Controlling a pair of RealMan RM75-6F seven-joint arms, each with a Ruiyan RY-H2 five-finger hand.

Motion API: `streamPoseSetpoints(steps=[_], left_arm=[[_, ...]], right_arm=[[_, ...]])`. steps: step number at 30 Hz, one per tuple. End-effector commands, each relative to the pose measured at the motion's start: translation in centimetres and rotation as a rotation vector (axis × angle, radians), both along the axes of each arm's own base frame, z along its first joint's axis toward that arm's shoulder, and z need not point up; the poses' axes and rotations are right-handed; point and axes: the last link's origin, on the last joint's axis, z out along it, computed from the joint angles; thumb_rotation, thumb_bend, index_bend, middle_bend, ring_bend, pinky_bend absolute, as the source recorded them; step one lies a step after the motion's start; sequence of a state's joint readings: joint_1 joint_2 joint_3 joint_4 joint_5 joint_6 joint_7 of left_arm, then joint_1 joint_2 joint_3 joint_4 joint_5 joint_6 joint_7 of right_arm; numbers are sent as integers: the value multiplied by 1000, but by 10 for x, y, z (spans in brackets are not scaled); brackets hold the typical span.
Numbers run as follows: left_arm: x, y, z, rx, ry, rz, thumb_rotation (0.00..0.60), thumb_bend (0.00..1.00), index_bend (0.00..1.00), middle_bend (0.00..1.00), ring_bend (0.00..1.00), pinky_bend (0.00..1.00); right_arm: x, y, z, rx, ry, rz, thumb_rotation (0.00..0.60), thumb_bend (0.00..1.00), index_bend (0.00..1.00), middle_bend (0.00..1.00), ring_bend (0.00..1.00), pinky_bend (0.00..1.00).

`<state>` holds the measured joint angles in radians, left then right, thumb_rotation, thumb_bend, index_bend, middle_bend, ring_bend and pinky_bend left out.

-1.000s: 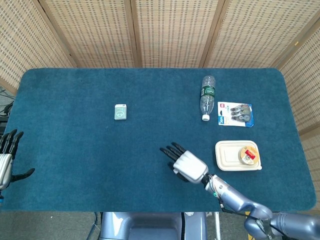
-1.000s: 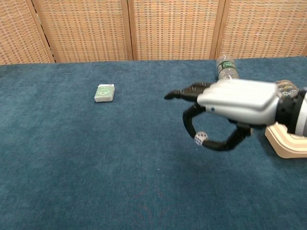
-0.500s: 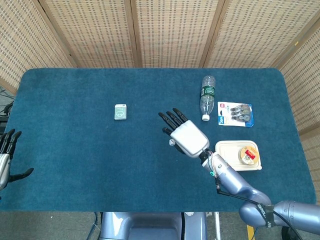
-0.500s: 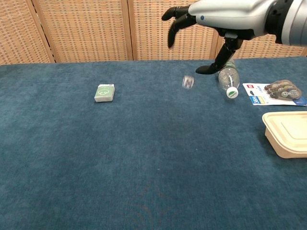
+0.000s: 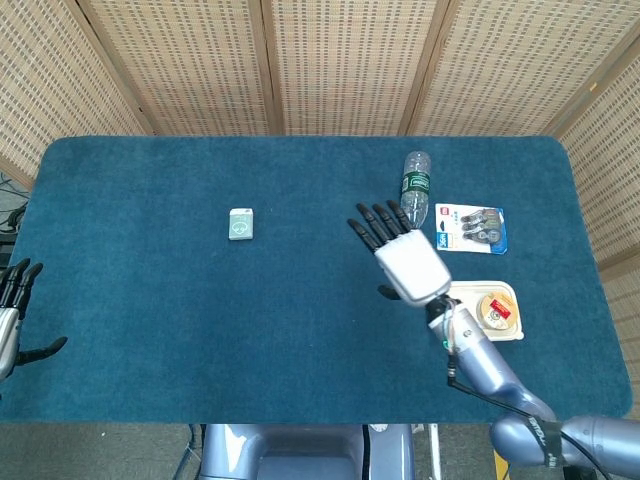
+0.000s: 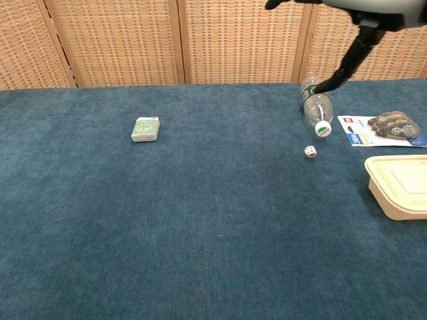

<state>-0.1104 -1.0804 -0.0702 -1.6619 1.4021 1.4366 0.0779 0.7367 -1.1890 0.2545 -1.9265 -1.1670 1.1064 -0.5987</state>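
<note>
My right hand is raised above the table with its fingers spread and nothing in it; the chest view shows its dark thumb, a fingertip and part of its white palm at the top edge. A small white die lies on the blue cloth just in front of the cap of a lying plastic bottle. In the head view the die is hidden under the hand, which is beside the bottle. My left hand hangs off the table's left edge, fingers apart and holding nothing.
A small green-and-white box lies left of centre. A blister pack sits right of the bottle. A beige lidded container with a round item on it stands at the right front.
My right hand rose and swung from the front centre toward the bottle. The die left its fingers, flew through the air and now lies on the cloth by the bottle cap.
</note>
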Motion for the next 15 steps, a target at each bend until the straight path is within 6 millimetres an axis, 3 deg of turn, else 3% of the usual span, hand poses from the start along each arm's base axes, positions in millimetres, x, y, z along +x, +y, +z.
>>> streamPoseSetpoints(steps=[1, 9, 15], left_arm=[[0, -1, 0, 2, 2, -4, 600, 0, 0, 0, 0, 0], [2, -6, -1, 13, 14, -43, 600, 0, 0, 0, 0, 0], [3, -10, 0, 10, 11, -46, 600, 0, 0, 0, 0, 0]], right_arm=[[-46, 20, 32, -82, -55, -37, 600, 155, 0, 0, 0, 0], [-140, 80, 54, -185, -225, -150, 600, 0, 0, 0, 0, 0], [-184, 114, 46, -208, -234, -234, 600, 0, 0, 0, 0, 0]])
